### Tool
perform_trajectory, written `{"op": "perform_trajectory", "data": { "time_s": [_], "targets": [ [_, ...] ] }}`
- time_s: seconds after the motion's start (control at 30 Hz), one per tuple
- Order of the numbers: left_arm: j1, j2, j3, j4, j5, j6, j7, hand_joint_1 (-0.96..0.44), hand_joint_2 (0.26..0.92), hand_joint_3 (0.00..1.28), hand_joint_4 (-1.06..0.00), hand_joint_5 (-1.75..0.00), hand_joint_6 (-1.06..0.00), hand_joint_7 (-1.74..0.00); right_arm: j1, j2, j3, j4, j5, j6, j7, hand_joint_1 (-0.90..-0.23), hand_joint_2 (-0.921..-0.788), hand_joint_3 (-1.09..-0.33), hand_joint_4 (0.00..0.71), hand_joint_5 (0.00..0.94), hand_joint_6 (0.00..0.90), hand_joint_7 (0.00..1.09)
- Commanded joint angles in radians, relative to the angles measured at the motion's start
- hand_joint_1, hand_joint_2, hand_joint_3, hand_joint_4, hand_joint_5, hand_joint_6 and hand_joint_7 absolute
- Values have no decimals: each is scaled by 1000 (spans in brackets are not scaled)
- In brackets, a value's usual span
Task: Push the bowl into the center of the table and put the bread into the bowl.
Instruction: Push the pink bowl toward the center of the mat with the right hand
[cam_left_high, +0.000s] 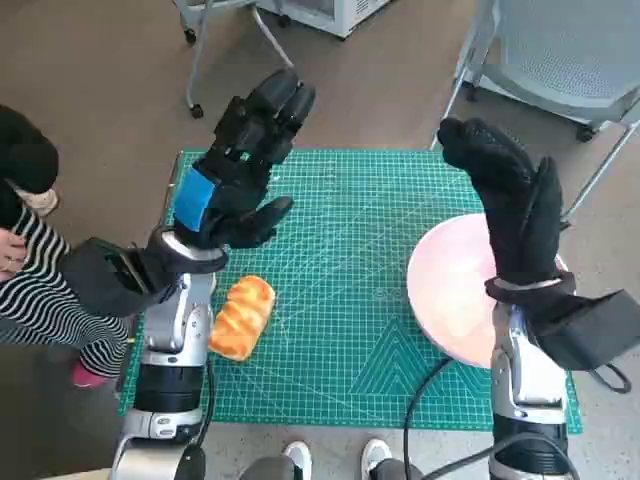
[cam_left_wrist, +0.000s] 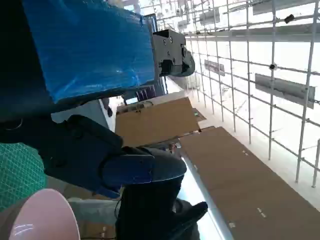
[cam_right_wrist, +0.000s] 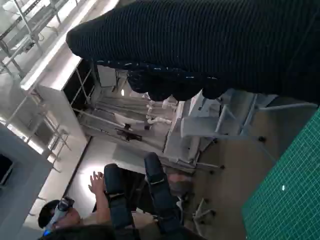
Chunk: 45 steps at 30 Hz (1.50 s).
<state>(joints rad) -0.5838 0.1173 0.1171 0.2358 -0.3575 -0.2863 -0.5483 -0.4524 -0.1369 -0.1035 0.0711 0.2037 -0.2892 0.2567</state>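
Note:
A pale pink bowl (cam_left_high: 450, 290) sits at the right edge of the green cutting mat (cam_left_high: 340, 300). A golden loaf of bread (cam_left_high: 241, 317) lies on the mat near its left side. My left hand (cam_left_high: 240, 170) is raised above the mat's left part, fingers spread, holding nothing. My right hand (cam_left_high: 510, 205) is raised over the bowl, fingers extended upward, empty. The left wrist view shows the bowl's rim (cam_left_wrist: 42, 215) and my gloved right hand (cam_left_wrist: 160, 210) beyond my own fingers (cam_left_wrist: 90, 160). The right wrist view shows the glove (cam_right_wrist: 210, 45), a corner of mat (cam_right_wrist: 295, 195) and the room beyond.
A person in striped clothing (cam_left_high: 40, 280) sits at the left of the table. Chair legs with casters (cam_left_high: 200, 70) stand behind the table, and a grey chair (cam_left_high: 560, 60) at the back right. Shoes (cam_left_high: 335, 455) show at the front edge. A person (cam_right_wrist: 95, 205) appears in the right wrist view.

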Motion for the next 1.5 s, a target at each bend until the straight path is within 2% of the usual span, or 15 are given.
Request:
{"op": "perform_trajectory", "data": {
  "time_s": [0.03, 0.43, 0.8, 1.17, 1.5],
  "targets": [
    [0, 6, 0, -9, -6, 9, 1, -489, 906, 387, 0, -84, 1, -388, 7, 7, 0, 15, 15, 0, 9, -683, -921, -701, 176, 1, 33, 598],
    [2, 8, -6, -22, 2, 20, 5, -471, 906, 391, -1, -86, 1, -391, 14, 11, -3, 11, 22, -10, 12, -672, -921, -711, 169, 0, 34, 598],
    [2, 5, -14, -32, 7, 30, 16, -485, 903, 399, 0, -86, 1, -395, 19, 8, -7, 2, 41, -8, 15, -672, -921, -715, 168, 0, 49, 603],
    [-3, 3, -19, -25, 7, 30, 21, -485, 892, 413, -12, -101, 1, -458, 25, 7, -9, -1, 44, -9, 15, -674, -921, -716, 169, 1, 57, 603],
    [-6, -1, -24, -20, 10, 25, 22, -486, 826, 533, -1, -168, 1, -536, 36, 4, -10, -14, 43, 1, 14, -676, -921, -715, 170, 1, 60, 601]
  ]
}}
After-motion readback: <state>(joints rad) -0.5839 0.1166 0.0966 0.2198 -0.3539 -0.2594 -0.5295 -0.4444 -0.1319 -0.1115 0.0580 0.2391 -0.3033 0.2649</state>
